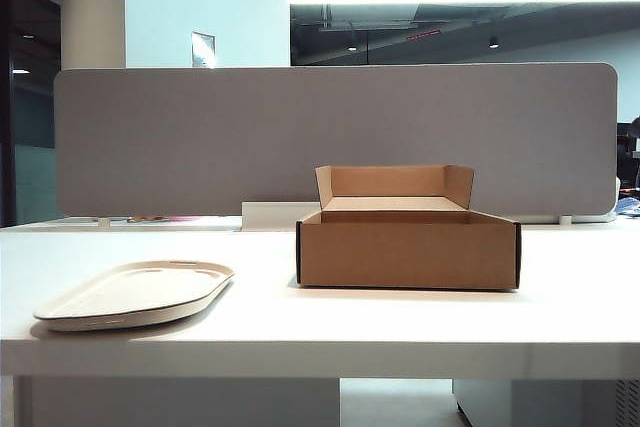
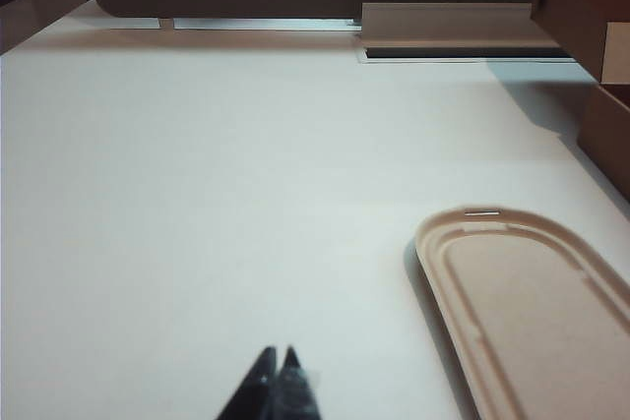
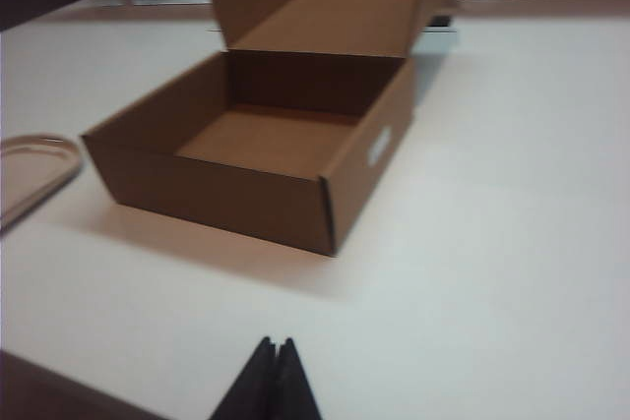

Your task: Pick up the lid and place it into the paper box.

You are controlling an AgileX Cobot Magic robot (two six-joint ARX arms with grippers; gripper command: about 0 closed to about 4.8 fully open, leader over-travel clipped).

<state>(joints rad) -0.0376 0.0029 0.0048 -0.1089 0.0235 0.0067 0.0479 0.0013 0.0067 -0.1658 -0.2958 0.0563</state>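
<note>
While both hands hover closed and empty, left hand (image 2: pixel 277 359) and right hand (image 3: pixel 275 347), the beige pulp lid (image 1: pixel 135 293) lies on the white tabletop (image 1: pixel 400 317), left of the open cardboard box (image 1: pixel 407 242), apart.

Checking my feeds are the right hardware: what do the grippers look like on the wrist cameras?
Only fingertips show. The left gripper and right gripper each end in two black, tapered, pointed fingers. No cables, markings or arm bodies are visible, and neither arm appears in the exterior view.
</note>
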